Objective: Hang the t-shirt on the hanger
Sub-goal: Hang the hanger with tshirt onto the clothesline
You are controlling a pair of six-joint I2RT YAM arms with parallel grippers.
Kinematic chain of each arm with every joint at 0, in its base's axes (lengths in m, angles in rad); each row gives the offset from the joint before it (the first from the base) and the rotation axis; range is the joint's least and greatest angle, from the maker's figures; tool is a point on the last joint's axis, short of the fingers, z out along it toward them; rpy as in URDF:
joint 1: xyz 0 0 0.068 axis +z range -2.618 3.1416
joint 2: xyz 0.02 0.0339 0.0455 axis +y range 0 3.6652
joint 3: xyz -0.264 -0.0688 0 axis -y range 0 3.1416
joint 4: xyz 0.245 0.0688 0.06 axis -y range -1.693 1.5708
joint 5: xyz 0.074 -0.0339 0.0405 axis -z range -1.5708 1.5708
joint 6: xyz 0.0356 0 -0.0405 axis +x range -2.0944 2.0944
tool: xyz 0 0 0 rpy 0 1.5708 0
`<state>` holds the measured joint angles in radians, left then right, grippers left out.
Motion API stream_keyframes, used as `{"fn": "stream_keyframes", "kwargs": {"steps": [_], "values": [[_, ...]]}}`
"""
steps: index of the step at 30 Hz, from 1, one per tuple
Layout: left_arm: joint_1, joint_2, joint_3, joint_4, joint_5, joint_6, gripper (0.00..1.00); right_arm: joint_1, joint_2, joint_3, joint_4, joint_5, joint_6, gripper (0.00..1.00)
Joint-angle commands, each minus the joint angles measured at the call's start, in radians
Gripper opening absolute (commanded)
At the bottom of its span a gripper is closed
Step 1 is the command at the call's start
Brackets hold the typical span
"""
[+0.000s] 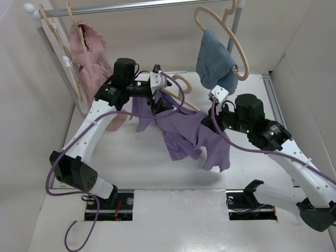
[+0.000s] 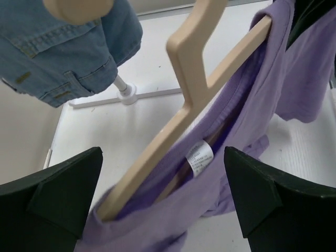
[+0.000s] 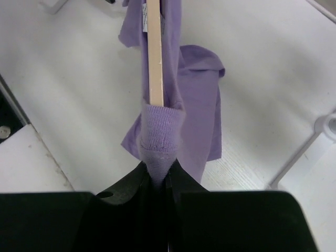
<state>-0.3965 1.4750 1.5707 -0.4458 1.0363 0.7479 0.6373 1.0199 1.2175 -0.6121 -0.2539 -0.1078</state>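
My right gripper (image 3: 160, 170) is pinched tight on a fold of the t-shirt (image 3: 197, 110) wrapped over the tip of the hanger (image 3: 154, 52), which runs straight away from the jaws with purple cloth draped off both sides. My left gripper (image 2: 165, 197) stands wide, gripping nothing, the hanger's arm and the collar label (image 2: 199, 157) crossing the gap between its fingers. Beyond those jaws, up and left, a blue garment (image 2: 68, 47) hangs.

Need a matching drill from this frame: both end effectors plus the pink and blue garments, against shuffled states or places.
1. left end effector
2. right end effector
3. pink garment
4. blue garment

A. shut on the t-shirt at the hanger tip
B. left end of the rail
C. open, straddling the hanger
D. right end of the rail

Pairs: 1-C, 2-A, 3-B, 4-D
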Motion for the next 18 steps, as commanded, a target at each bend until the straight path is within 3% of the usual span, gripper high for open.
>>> {"fn": "stream_keyframes", "kwargs": {"steps": [1, 6, 13, 18], "values": [[0.004, -0.053, -0.043, 0.145, -0.051, -0.155, 1.00, -0.017, -0.012, 0.004, 0.121, 0.068, 0.060, 0.00], [0.004, -0.104, -0.084, 0.407, -0.344, -0.389, 1.00, -0.037, 0.000, 0.049, 0.086, 0.186, 0.091, 0.00], [0.004, -0.163, -0.074, 0.489, -0.591, -0.557, 1.00, -0.057, 0.135, 0.301, 0.029, 0.326, 0.091, 0.00], [0.004, -0.223, -0.124, 0.489, -0.622, -0.584, 1.00, -0.087, 0.279, 0.512, 0.051, 0.377, 0.091, 0.00]]}}
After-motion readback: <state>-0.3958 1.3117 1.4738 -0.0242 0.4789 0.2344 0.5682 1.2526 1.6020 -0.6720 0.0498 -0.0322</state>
